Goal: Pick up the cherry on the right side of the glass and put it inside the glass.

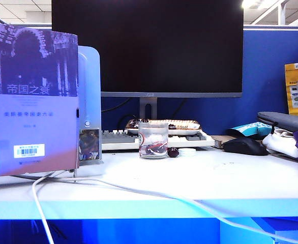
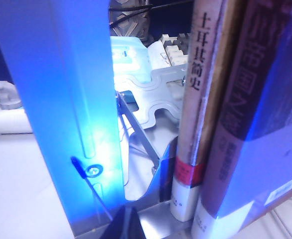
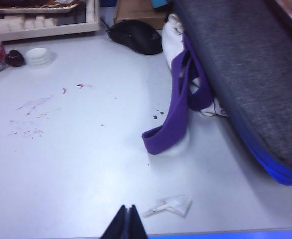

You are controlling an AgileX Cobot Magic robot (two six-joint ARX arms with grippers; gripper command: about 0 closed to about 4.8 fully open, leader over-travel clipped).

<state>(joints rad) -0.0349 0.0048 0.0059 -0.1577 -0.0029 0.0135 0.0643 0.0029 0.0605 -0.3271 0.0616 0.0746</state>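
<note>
Monitor [image 1: 147, 46], keyboard [image 1: 119, 138], black mouse [image 1: 244, 146].

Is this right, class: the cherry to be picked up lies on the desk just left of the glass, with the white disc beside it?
Not quite. In the exterior view the cherry lies just right of the glass, between it and the white disc. The rest holds.

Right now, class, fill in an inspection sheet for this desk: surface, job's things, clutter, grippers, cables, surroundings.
Surface: white desk, reddish stains visible in the right wrist view.
Job's things: small dark maroon cherry on the desk just right of the short clear glass tumbler, which already holds red fruit.
Clutter: flat white round disc, black computer mouse, purple strap, crumpled wrapper.
Grippers: left gripper by the pale-blue stand, shut, empty; right gripper shut, empty, far from the cherry.
Cables: white cable across the front.
Surroundings: dark monitor, books.
</note>
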